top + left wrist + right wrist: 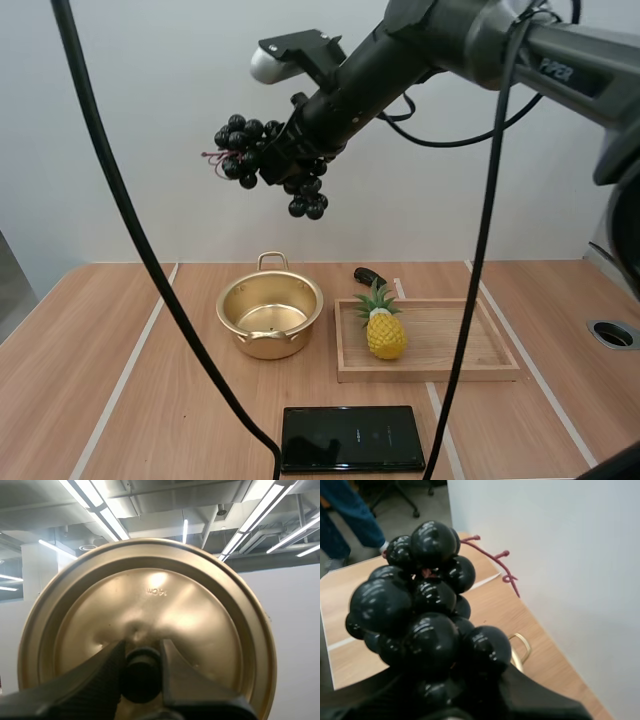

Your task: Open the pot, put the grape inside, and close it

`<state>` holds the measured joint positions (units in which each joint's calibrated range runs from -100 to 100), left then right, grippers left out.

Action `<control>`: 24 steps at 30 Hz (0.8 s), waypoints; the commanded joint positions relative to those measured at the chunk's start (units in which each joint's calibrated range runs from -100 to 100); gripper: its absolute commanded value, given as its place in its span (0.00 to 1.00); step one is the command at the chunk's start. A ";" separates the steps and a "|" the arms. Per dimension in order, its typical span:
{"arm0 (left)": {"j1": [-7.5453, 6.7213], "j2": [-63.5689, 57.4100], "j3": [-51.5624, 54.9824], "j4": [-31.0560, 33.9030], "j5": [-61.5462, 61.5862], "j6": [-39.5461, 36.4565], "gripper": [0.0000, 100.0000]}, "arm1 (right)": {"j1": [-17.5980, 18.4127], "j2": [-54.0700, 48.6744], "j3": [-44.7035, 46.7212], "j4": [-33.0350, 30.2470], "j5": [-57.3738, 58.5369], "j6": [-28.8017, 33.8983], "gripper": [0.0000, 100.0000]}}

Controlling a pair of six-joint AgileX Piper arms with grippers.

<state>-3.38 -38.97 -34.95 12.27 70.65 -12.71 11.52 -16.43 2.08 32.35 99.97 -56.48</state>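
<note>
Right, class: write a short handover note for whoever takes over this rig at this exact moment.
Left gripper: shut on the lid, pinching its knob.
Right gripper: shut on the bunch of grapes, high above the table.
Pot: open and empty, beside the wooden tray that holds a pineapple.
Done: lid off, grapes lifted.
Left: lower the grapes into the pot, release them, set the lid back on.
</note>
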 commanded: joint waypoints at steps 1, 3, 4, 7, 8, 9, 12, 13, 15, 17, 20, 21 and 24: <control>-0.03 0.11 -0.32 0.33 -1.07 1.21 0.00 | 1.60 2.47 -0.46 -2.80 0.03 2.37 0.00; -0.03 0.11 -0.32 0.33 -1.07 1.25 0.00 | 2.56 4.67 -0.46 -4.35 0.03 3.62 0.00; -0.03 0.11 -0.32 0.33 -1.07 1.25 0.00 | 2.98 5.78 -0.46 -4.73 0.03 4.15 0.00; -0.03 0.11 -0.32 0.33 -1.07 1.25 0.00 | 3.83 8.86 -0.46 -5.02 0.03 5.51 0.00; -0.03 0.11 -0.32 0.33 -1.07 1.25 0.00 | 4.00 9.88 -0.46 -5.02 0.03 6.16 0.00; -0.03 0.11 -0.32 0.33 -1.07 1.25 0.00 | 4.17 10.73 -0.46 -5.20 0.03 6.61 0.00; -0.03 0.11 -0.32 0.33 -1.07 2.21 0.00 | 4.24 13.84 -0.46 -5.20 0.03 7.28 0.00; -0.03 0.11 -0.32 0.33 -1.07 3.26 0.00 | 4.24 14.66 -0.46 -5.20 -0.31 7.28 0.00; -0.03 0.11 -0.32 0.33 -1.07 4.32 0.00 | 4.24 16.54 -0.46 -5.20 -1.65 7.28 0.00; -0.03 0.11 -0.32 0.33 -1.07 4.42 0.00 | 4.24 18.33 -0.21 -4.84 -2.41 7.28 0.00; -0.03 0.11 -0.32 0.33 -1.07 4.42 0.00 | 4.30 20.89 0.56 -4.59 -3.56 7.28 0.00; -0.03 0.11 -0.32 0.33 -1.07 4.42 0.00 | 4.30 21.63 1.11 -4.59 -4.83 7.28 0.00; -0.03 0.11 -0.32 0.33 -0.91 4.41 0.00 | 4.40 23.71 2.97 -4.59 -9.33 7.28 0.00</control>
<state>-3.38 -38.97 -34.95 12.27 70.75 -8.24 15.82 6.42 3.80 27.38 94.25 -49.29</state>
